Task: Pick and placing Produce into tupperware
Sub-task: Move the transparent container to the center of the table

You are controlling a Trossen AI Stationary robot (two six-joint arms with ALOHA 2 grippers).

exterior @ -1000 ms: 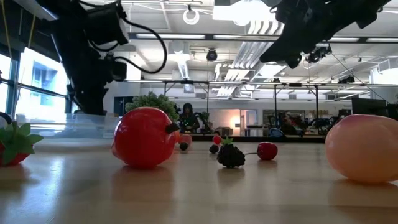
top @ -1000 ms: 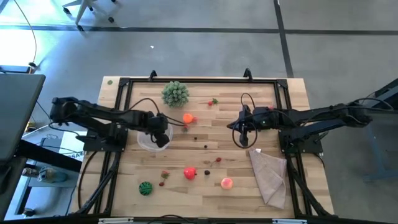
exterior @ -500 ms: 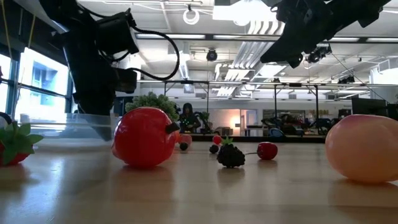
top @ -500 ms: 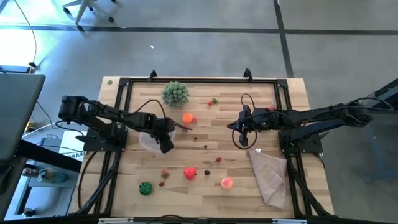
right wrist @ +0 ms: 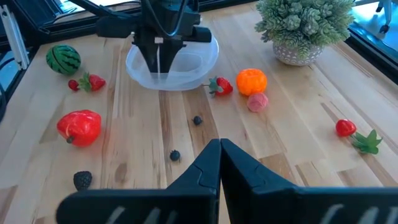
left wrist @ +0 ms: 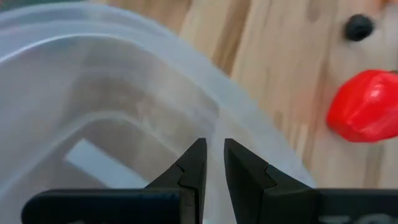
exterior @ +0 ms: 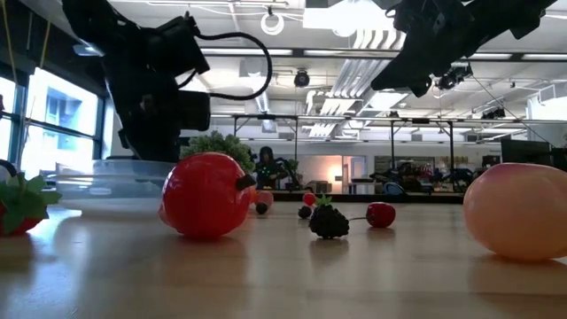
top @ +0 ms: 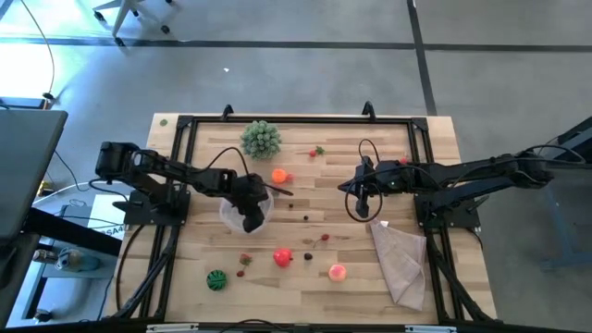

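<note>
my left gripper (top: 252,220), pinched nearly closed on the round clear plastic tupperware (top: 233,215) rim, has dragged it nearer the red toy pepper (top: 282,256), shortening later carries.

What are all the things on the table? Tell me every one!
tupperware: one, clear, left of middle
plant: one, grey-green, back
orange: one, orange, beside the tupperware
strawberries: three, red, beside the tupperware, by the watermelon and at the back
dark berries: three, tiny, middle
red fruit: one, red, front middle
peach: one, pink, front
watermelon: one, green, front left
cloth: one, tan, front right
left gripper: shut on the tupperware's rim
right gripper: shut, above the table's right middle
</note>
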